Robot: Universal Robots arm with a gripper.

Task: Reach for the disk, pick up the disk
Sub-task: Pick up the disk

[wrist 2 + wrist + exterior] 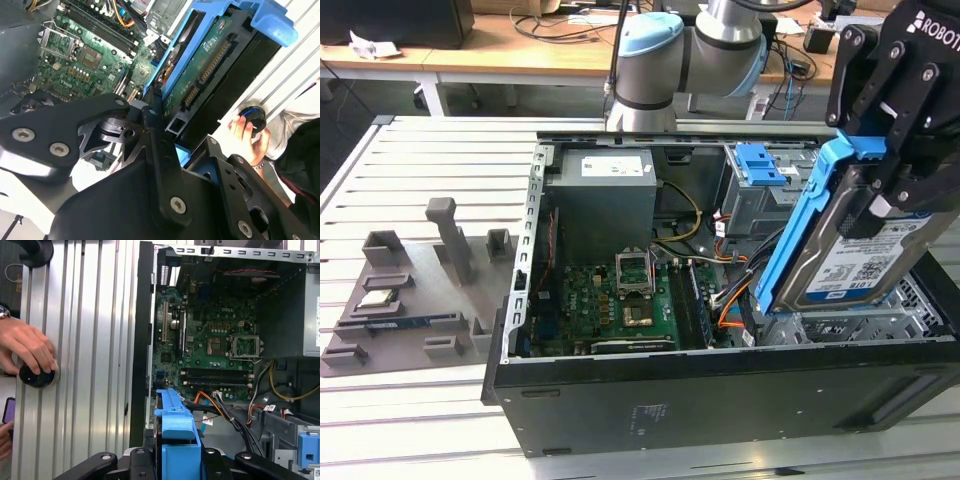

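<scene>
The disk [865, 262] is a silver-grey hard drive with a white-and-blue label and blue rails [798, 232]. It hangs tilted above the right end of the open computer case [720, 385]. My black gripper [882, 185] is shut on its upper end, one finger on each face. In the second wrist view the disk's green circuit-board underside [207, 62] runs away from the gripper [172, 127]. In the first wrist view a blue rail of the disk [175, 427] stands up between the two black fingers [102, 458].
Inside the case are the motherboard [620, 300], a grey power-supply box [605, 195], cables and a drive cage with a blue latch [760, 165]. A grey fixture with small parts [410, 300] lies on the slatted table at the exterior view's left. A person's hand [27, 347] rests on a black knob.
</scene>
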